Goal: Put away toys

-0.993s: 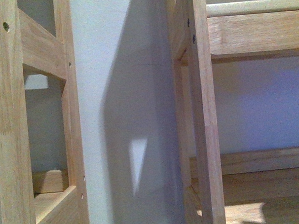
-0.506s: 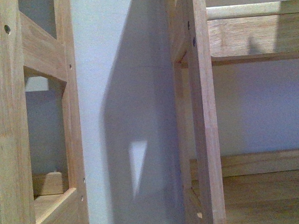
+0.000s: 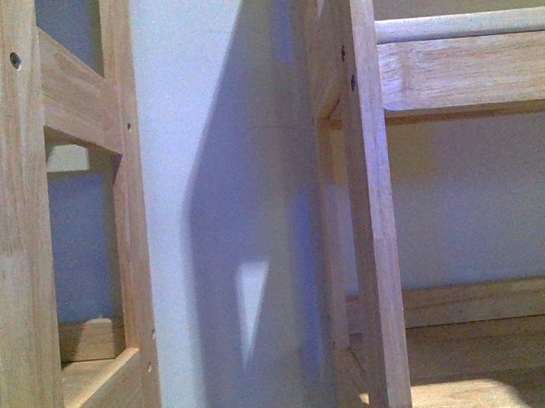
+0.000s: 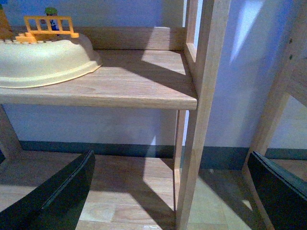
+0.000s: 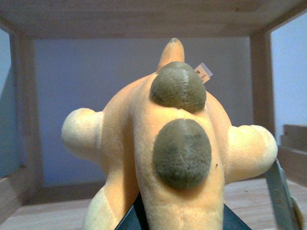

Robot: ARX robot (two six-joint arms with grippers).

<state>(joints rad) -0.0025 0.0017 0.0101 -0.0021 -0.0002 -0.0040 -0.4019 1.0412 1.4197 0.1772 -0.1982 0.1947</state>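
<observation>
Two wooden shelving units [image 3: 368, 254] stand side by side against a pale wall [image 3: 224, 170], a narrow gap between them; the front view shows only their uprights and boards, and neither arm.

In the right wrist view, an orange-yellow plush animal [image 5: 168, 153] fills the middle of the picture, inside a shelf bay with a wooden board overhead and posts at both sides. It has two dark olive patches, pale stubby limbs and a small white tag. The right end effector [image 5: 211, 218] shows only as dark finger edges at the plush's base and to one side. It appears closed on the toy, though the contact itself is hidden. Whether the plush rests on the shelf board or hangs above it cannot be told.

The left end effector [image 4: 168, 191] is open and empty, its two dark fingers [image 4: 57, 191] spread wide, low beside a post of the other unit. A cream basin [image 4: 43, 60] with small toy pieces, including an orange toy fence [image 4: 48, 26], sits on the shelf above it.

Risks, as a judgement: letting go before the plush is seated could let the round, soft body roll forward off the shelf — and a withdrawing finger might drag it back out. The overhead board and posts leave little clearance for the arm.
</observation>
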